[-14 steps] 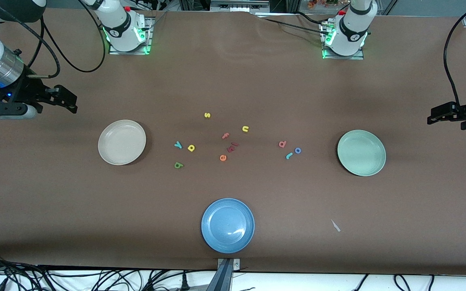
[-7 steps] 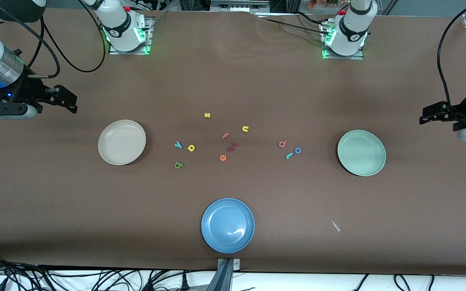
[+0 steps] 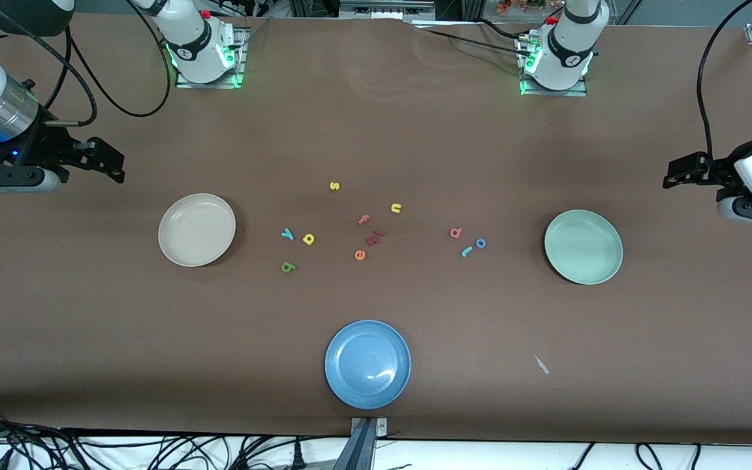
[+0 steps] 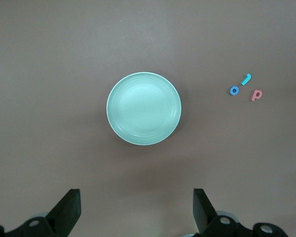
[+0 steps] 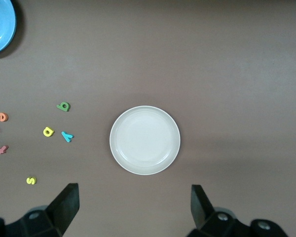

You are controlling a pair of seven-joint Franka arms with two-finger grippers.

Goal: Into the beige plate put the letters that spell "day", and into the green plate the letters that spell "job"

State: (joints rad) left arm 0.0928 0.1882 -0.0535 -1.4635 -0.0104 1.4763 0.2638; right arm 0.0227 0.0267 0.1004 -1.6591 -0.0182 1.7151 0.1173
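Observation:
The beige plate (image 3: 197, 230) (image 5: 145, 140) lies empty toward the right arm's end. Beside it on the table are the teal "y" (image 3: 287, 234) (image 5: 67, 136), yellow "a" (image 3: 309, 239) (image 5: 48, 131) and green "d" (image 3: 288, 266) (image 5: 63, 106). The green plate (image 3: 583, 247) (image 4: 144, 108) is also empty, toward the left arm's end. Beside it lie the salmon "b" (image 3: 455, 232) (image 4: 257, 94), blue "o" (image 3: 480, 243) (image 4: 234, 91) and teal "j" (image 3: 466, 251) (image 4: 246, 79). My left gripper (image 3: 673, 176) (image 4: 136, 207) hangs open over bare table beside the green plate. My right gripper (image 3: 113, 168) (image 5: 134, 205) waits open over bare table beside the beige plate.
A blue plate (image 3: 367, 363) sits near the table's front edge. Mid-table lie a yellow "s" (image 3: 334, 186), yellow "n" (image 3: 396, 208), pink "f" (image 3: 364, 219), dark red pieces (image 3: 375, 238) and an orange "e" (image 3: 360, 254). A small pale scrap (image 3: 541, 364) lies nearer the camera than the green plate.
My left gripper has drifted in from the table's end toward the green plate. The right arm, plates and letters have not moved.

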